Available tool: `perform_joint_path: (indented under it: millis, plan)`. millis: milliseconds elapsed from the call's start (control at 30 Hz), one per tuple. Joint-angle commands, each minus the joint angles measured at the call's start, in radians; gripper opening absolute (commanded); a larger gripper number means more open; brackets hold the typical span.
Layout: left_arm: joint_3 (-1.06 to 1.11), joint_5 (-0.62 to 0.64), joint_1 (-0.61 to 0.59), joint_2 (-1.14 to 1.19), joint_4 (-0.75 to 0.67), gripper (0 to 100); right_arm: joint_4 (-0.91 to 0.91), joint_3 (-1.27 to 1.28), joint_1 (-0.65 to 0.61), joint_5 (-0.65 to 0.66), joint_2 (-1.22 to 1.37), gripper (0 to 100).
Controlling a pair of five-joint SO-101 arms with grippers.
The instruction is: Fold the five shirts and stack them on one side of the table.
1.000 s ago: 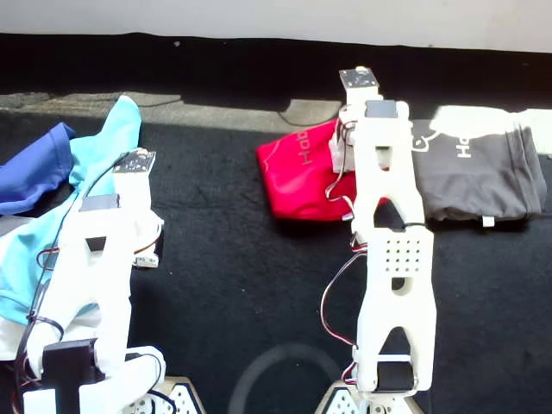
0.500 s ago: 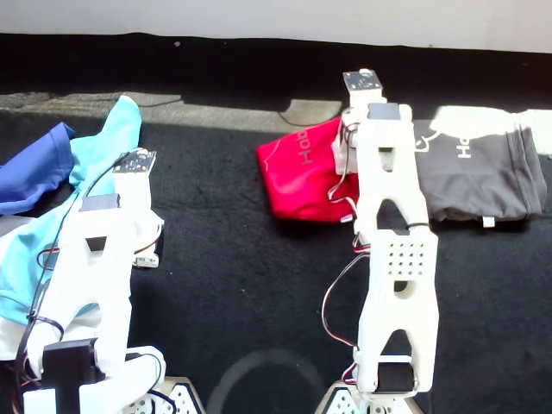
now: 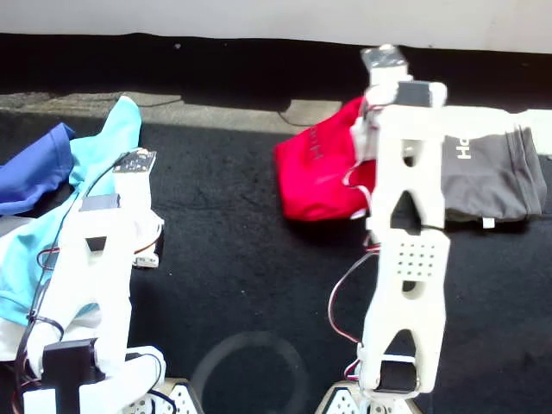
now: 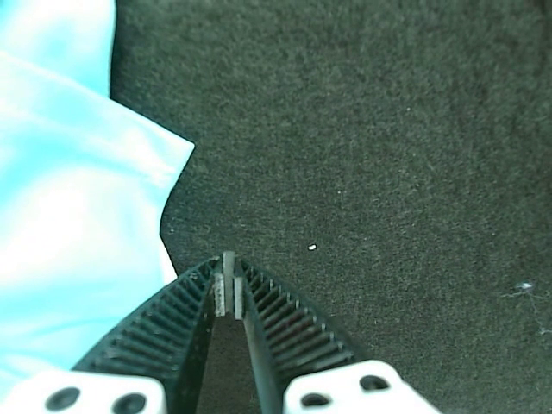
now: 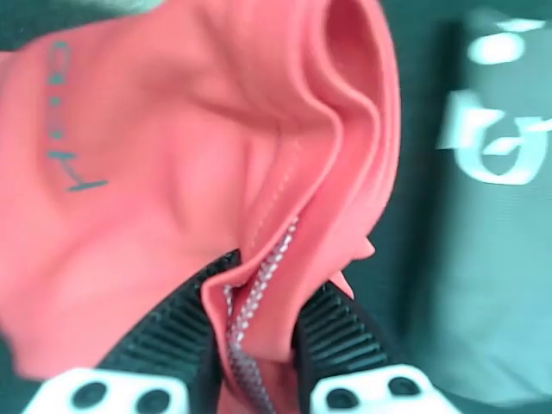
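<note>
A folded red shirt [image 3: 319, 177] lies at the back middle of the black table, its right edge lifted beside a folded dark grey shirt [image 3: 487, 177]. My right gripper [image 5: 259, 345] is shut on the red shirt's [image 5: 172, 172] bunched edge, with the grey shirt [image 5: 483, 241] just past it. In the high view the right arm [image 3: 405, 224] covers the seam between both shirts. My left gripper [image 4: 228, 293] hangs shut over bare black cloth next to a light blue shirt [image 4: 69, 216]. The light blue shirt [image 3: 95, 164] and a dark blue shirt [image 3: 34, 168] lie loose at the left.
The black table cover [image 3: 233, 259] is bare in the middle between the arms. A white wall [image 3: 276, 17] runs along the back. The left arm [image 3: 95, 267] stands over the pile of loose shirts, with white fabric [image 3: 17, 332] under it.
My right arm has swung to the right and farther back, dragging the red shirt with it toward the grey shirt. The left arm has stayed put.
</note>
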Motion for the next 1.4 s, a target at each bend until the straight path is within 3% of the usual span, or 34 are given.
perform_joint_path:
  millis: [0,433,767,1000,1133,1233,1367]
  plan:
    - [-0.004,-0.005,-0.008,-0.041,-0.011,1,0.015,-0.05,0.084,0.08,-0.128,0.7]
    - [-0.004,-0.005,-0.008,-0.041,-0.008,1,0.008,-0.05,0.308,0.362,-0.259,0.7]
    - [-0.004,-0.003,-0.008,-0.042,-0.005,1,-0.243,0.044,0.43,0.554,-0.096,0.7]
    - [-0.002,-0.003,-0.01,-0.044,-0.003,1,-0.472,0.047,0.498,0.557,0.042,2.2]
    - [0.025,-0.003,-0.01,-0.048,-0.006,1,-0.512,0.05,0.526,0.545,0.068,15.1]
    - [0.039,-0.003,-0.01,-0.048,-0.011,1,-0.513,0.047,0.536,0.471,0.079,22.4]
    - [0.033,-0.005,-0.01,-0.05,-0.009,1,-0.513,0.019,0.541,0.308,0.079,23.4]
